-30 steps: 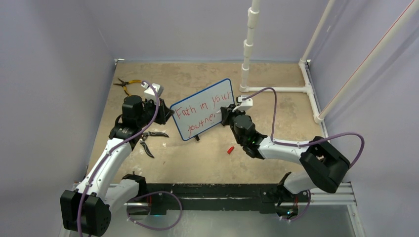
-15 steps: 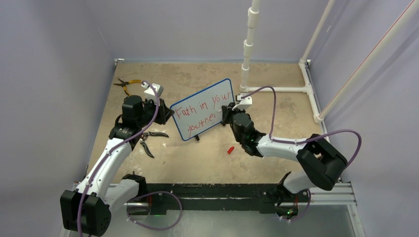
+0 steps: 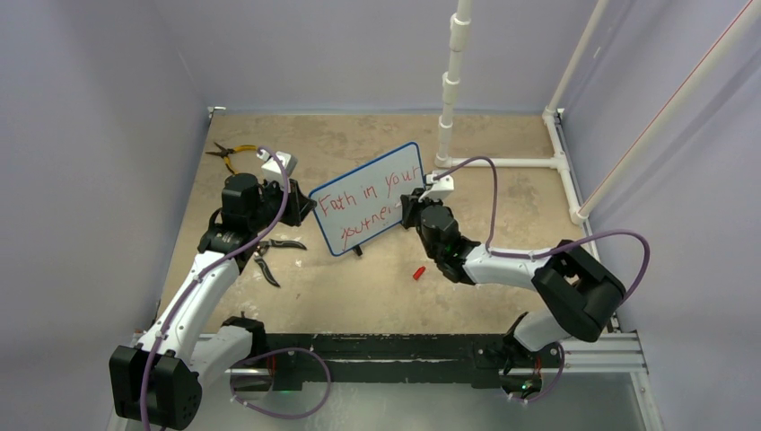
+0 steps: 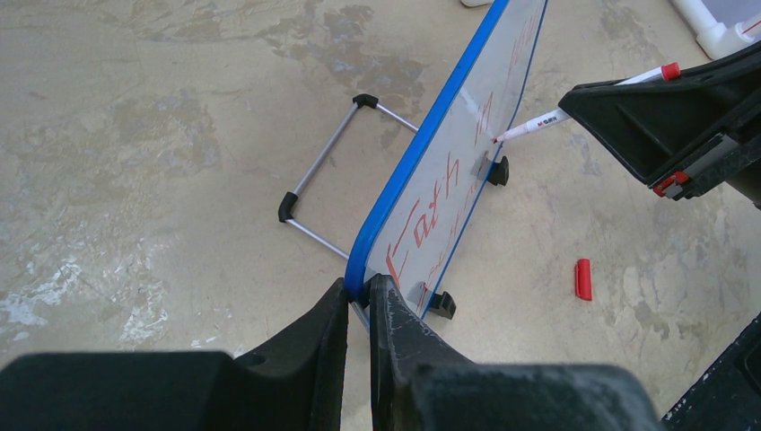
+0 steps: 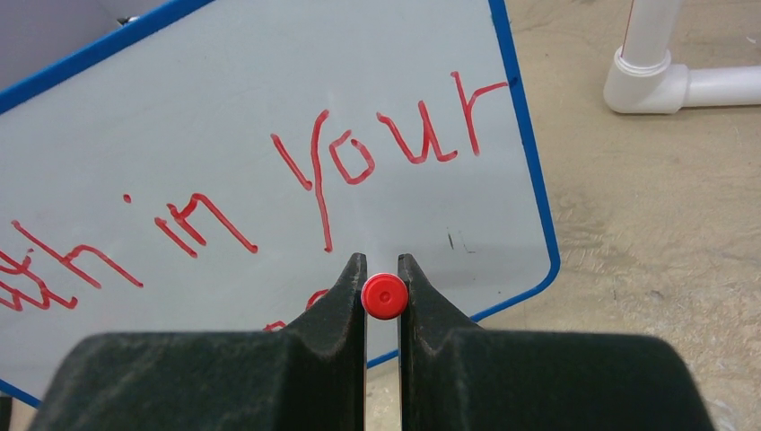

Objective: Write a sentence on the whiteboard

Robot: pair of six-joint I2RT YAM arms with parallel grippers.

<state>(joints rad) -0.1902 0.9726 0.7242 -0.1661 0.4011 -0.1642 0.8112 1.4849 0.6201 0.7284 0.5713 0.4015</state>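
Left gripper (image 4: 359, 293) pinches the whiteboard (image 3: 379, 175) at nine o'clock, steadying it; right gripper (image 5: 383, 266) clenches the marker (image 4: 538, 119), finishing the sentence (image 5: 320, 180).

**Lighting and image quality: bright, even, diffuse in all three views.**
Top view: soft overhead light puts faint, short shadows under my arms on the table (image 3: 359, 296), and the lower edge of the frame is dim. Left wrist view: my left gripper (image 4: 359, 289) at the bottom edge renders dark and soft-focused, and the whiteboard (image 4: 453, 180) face carries a pale sheen. Right wrist view: my right gripper (image 5: 383, 269) is near-black and slightly blurred, the marker (image 5: 384, 296) end and red lettering (image 5: 320, 180) are sharp, and the board reads grey-white.
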